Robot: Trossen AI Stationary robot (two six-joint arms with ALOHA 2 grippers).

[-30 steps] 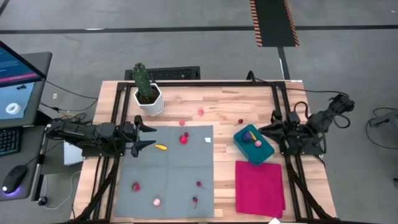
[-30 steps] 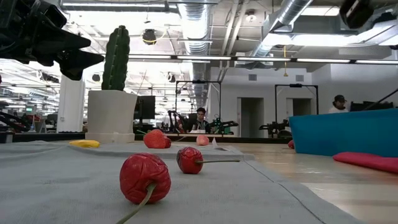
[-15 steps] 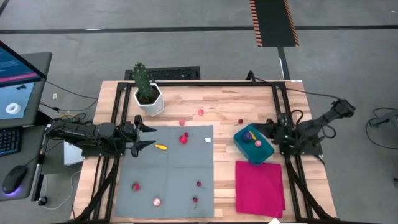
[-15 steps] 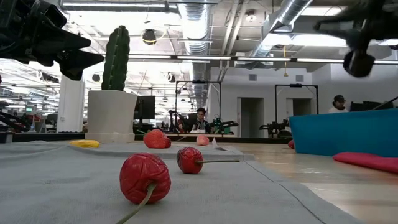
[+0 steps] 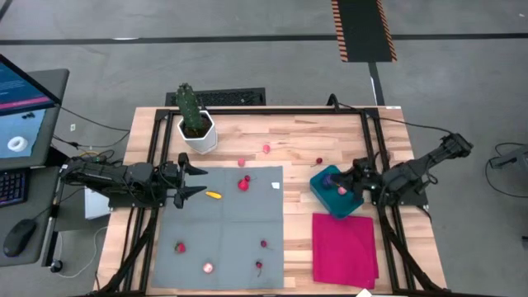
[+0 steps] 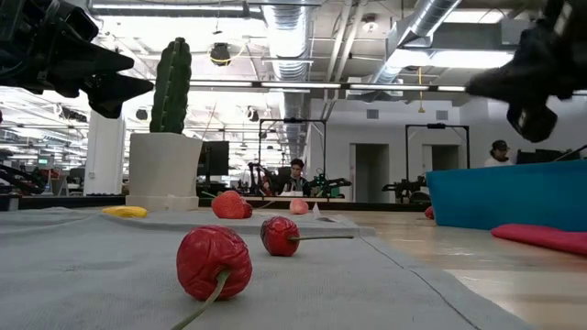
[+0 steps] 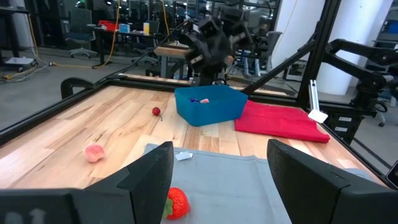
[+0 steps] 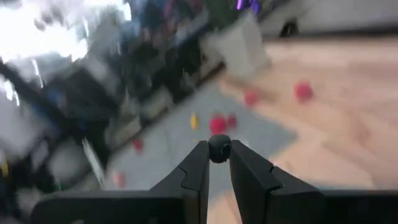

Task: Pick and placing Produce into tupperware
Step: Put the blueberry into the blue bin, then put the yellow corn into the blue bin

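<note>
A: Start at the left. Anything moving?

B: Not on that side. The left gripper point(image 5: 205, 181) hangs at the mat's point(image 5: 190, 247) left edge just as it did a second ago, fingers spread wide and empty. The yellow piece point(image 5: 213, 195) lies just ahead of it, long axis running roughly left to right across the table.

A: And the rest of the produce?

B: A strawberry point(image 5: 244, 184) sits near the mat's far edge. Small red pieces are scattered over the mat and the bare wood.

A: So what has changed?

B: The right gripper point(image 5: 350, 176). A second ago it was higher above the tub point(image 5: 324, 198); now it is lower. The fingers are nearly shut, pinching a small dark ball point(image 8: 219, 148). I can't tell what kind of produce it is.

A: Meaning?

B: I'd judge the drop is close; only the release is left.

A: How does the tub lie?

B: Askew, with its long axis running diagonally from far-left to near-right. A pink piece point(image 5: 341, 190) is already inside.
</note>
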